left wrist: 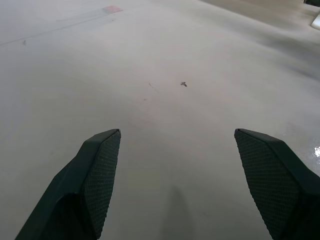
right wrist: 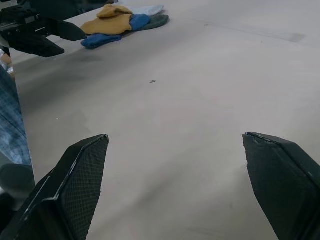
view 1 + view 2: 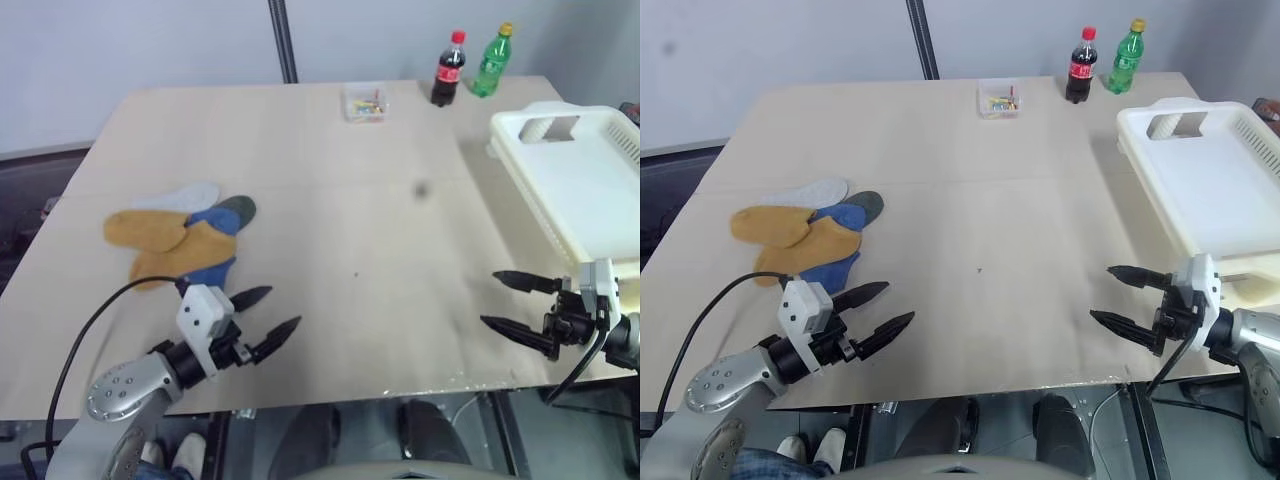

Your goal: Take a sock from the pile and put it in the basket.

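The pile (image 3: 185, 232) of flat socks lies on the left side of the table, and it also appears far off in the right wrist view as the pile (image 2: 125, 21). Two mustard-yellow socks top it; the nearer sock (image 3: 188, 254) rests over a blue one. My left gripper (image 3: 284, 307) hovers open and empty just in front of the pile, pointing toward the table's middle. The cream-white basket (image 3: 590, 190) stands at the right edge. My right gripper (image 3: 489, 298) is open and empty beside the basket's near corner, pointing left.
At the far edge of the wooden table (image 3: 340, 200) stand a cola bottle (image 3: 449, 68), a green bottle (image 3: 492, 60) and a small clear box (image 3: 365, 102). A black pole (image 3: 283, 40) rises behind the table. A cable trails from my left arm.
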